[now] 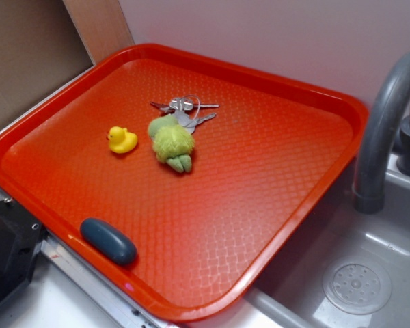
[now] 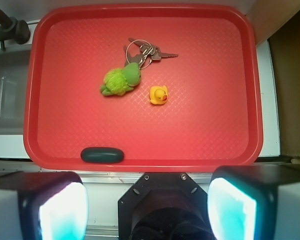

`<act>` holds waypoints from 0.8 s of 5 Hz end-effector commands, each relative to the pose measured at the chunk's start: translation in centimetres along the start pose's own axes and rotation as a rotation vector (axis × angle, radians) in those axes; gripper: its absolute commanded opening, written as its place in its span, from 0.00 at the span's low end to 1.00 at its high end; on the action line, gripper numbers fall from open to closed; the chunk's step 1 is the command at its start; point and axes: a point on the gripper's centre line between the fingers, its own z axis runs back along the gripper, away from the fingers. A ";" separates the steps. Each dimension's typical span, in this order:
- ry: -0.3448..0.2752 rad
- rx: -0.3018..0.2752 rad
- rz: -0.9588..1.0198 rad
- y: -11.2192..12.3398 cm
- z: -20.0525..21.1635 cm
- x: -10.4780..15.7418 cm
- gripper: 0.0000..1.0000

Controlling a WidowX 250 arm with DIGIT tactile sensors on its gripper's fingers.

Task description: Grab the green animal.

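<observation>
Green animal lies mid-tray on red tray, keys on ring at its head end. Yellow duck just beside it, apart. Dark oval object rests at tray's near rim. Gripper hangs above near edge, jaws spread wide, empty; out of exterior view. Grey faucet stands over sink.

A red tray carries a small yellow rubber duck, a bunch of silver keys and a dark blue-grey oval object near its rim, beside a grey sink with a curved faucet.
</observation>
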 end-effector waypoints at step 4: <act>0.037 -0.082 0.882 -4.1 -10.9 9.3 1.00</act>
